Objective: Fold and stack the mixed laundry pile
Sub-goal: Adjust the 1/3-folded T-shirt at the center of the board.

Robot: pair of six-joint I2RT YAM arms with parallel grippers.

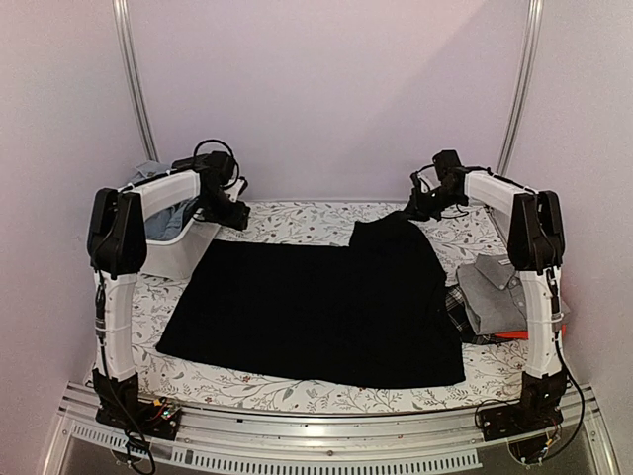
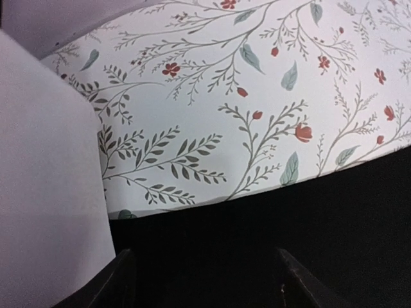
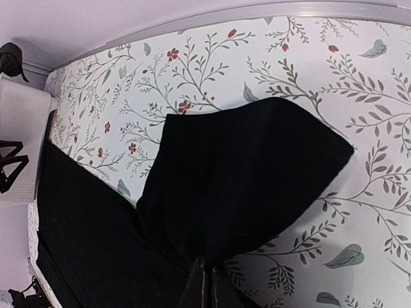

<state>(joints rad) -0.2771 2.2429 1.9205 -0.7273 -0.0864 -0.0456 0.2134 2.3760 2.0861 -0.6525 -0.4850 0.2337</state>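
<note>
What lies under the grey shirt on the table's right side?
Plaid cloth shows left of the grey shirt and a red strip at its near edge; how far they reach underneath is covered.

white links (image 1: 119, 327), black joints (image 1: 116, 233), cables (image 1: 216, 144); dark left claw (image 2: 204, 255), right claw (image 3: 204, 273)

**The large black garment (image 1: 316, 307) lies spread, smaller pieces at its sides**

It is laid out flat as a broad, roughly rectangular dark sheet, and only its far-right corner rises in a rumpled flap. Touching its right edge is black-and-white plaid cloth (image 1: 455, 305). Just right of that lies a grey collared shirt (image 1: 499, 287), loosely folded, with a strip of red cloth (image 1: 509, 336) showing under its near edge. Beyond the black garment's far-left corner, blue denim-like pieces (image 1: 170, 223) are bunched together.
</note>
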